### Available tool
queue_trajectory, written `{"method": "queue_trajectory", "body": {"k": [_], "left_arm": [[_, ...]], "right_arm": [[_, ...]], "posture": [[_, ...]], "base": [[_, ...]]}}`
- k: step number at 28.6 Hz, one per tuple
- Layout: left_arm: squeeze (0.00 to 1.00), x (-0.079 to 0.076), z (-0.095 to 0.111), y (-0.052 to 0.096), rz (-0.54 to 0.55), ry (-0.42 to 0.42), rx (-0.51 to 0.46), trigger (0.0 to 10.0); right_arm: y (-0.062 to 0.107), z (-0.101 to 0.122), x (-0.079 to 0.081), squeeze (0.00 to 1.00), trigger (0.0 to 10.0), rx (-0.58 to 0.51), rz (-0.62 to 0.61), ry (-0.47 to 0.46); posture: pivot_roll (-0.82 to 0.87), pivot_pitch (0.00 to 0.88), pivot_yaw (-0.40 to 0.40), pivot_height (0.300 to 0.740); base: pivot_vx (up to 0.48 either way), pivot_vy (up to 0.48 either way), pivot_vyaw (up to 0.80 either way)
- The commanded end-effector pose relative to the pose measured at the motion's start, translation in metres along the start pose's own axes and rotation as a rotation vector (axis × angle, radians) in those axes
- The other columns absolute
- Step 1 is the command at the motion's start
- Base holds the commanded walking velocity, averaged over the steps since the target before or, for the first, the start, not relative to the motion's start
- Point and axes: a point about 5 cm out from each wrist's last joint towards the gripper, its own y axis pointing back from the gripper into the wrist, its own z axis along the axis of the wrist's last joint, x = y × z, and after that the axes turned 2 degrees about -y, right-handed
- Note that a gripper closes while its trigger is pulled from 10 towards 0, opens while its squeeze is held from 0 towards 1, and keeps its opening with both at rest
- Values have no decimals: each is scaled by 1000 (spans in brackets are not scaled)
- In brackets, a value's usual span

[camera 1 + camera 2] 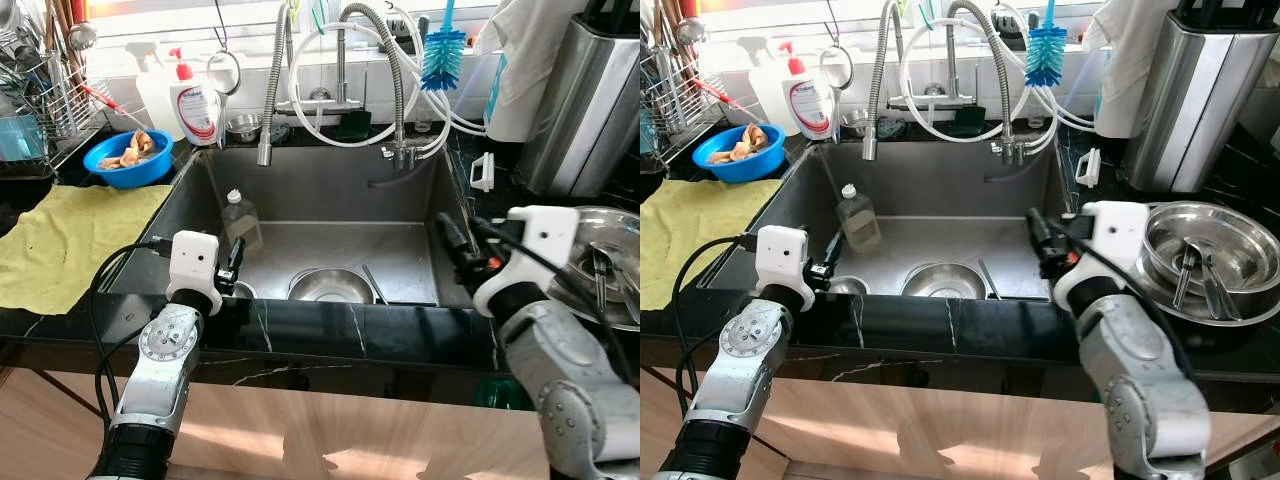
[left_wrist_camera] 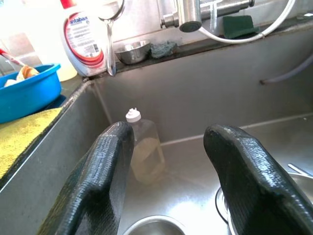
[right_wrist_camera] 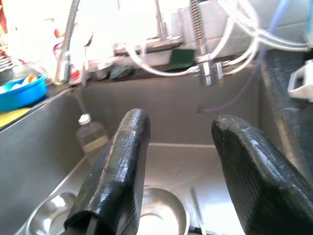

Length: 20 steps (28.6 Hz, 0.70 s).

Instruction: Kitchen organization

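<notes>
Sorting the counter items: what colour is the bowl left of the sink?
Blue bowl, clearest in the left eye view.

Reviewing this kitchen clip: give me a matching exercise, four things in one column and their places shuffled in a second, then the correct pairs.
Things:
1. clear bottle
2. blue bowl
3. yellow cloth
4. blue bottle brush

Places:
A. hanging above the sink's right side
B. standing inside the sink by its left wall
C. spread flat on the counter left of the sink
D. on the counter at the sink's back left corner, scraps in it

Pairs: 1-B, 2-D, 3-C, 4-A
</notes>
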Motion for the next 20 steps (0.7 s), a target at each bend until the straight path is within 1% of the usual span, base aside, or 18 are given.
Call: {"method": "queue_trajectory", "body": {"k": [1, 2, 3, 4, 5, 6, 7, 9, 11, 12, 13, 16, 17, 20], "left_arm": [[0, 5, -6, 2, 31, -25, 20, 10000], [0, 5, -8, 3, 43, -17, 22, 10000], [0, 5, -8, 4, 46, -14, 22, 10000], [0, 4, -8, 4, 47, -13, 22, 10000], [0, 3, -8, 4, 46, -12, 19, 10000], [0, 2, -8, 4, 46, -10, 16, 10000], [0, 1, -9, 4, 52, -7, 8, 10000], [0, 1, -9, 5, 60, -2, 3, 10000], [0, 1, -9, 5, 66, -1, -10, 10000], [0, 2, -9, 6, 72, -3, -18, 10000], [0, 2, -9, 6, 74, -3, -20, 10000], [0, 4, -9, 7, 88, -3, -32, 10000], [0, 4, -9, 8, 90, -3, -35, 10000], [0, 4, -10, 9, 92, -5, -39, 10000]], "right_arm": [[-3, -3, 6, 0, 10000, -25, 11, 42], [-3, -3, 12, 0, 10000, -57, 29, 128], [-3, -4, 14, 0, 10000, -67, 35, 156], [-3, -4, 15, 0, 10000, -73, 38, 170], [-3, -5, 15, 0, 10000, -88, 23, 163], [-3, -7, 15, 0, 10000, -105, -3, 178], [-3, -12, 14, 0, 10000, -129, -36, 244], [-2, -17, 14, 0, 10000, -144, -47, 296], [0, -18, 15, 0, 10000, -172, -44, 298], [1, -16, 17, 0, 10000, -209, -39, 333], [1, -16, 18, 0, 10000, -220, -37, 346], [5, -13, 23, 0, 10000, -272, -34, 427], [7, -12, 26, 0, 10000, -303, -28, 486], [13, -11, 35, 0, 10000, -358, -30, 554]], "posture": [[-157, 0, 83, 740], [-157, 0, 83, 740], [-157, 0, 83, 740], [-157, 0, 83, 740], [-159, 0, 84, 740], [-157, 0, 85, 740], [-153, 0, 85, 740], [-151, 0, 85, 740], [-153, 0, 85, 740], [-153, 0, 85, 740], [-153, 0, 85, 740], [-150, 0, 83, 740], [-150, 0, 83, 740], [-149, 0, 83, 740]], "base": [[0, 0, 0], [0, 0, 0], [0, 0, 0], [0, 0, 0], [0, 0, 0], [0, 0, 0], [0, 0, 0], [0, 0, 0], [0, 0, 0], [0, 0, 0], [0, 0, 0], [0, 0, 0], [0, 0, 0], [0, 0, 0]]}}
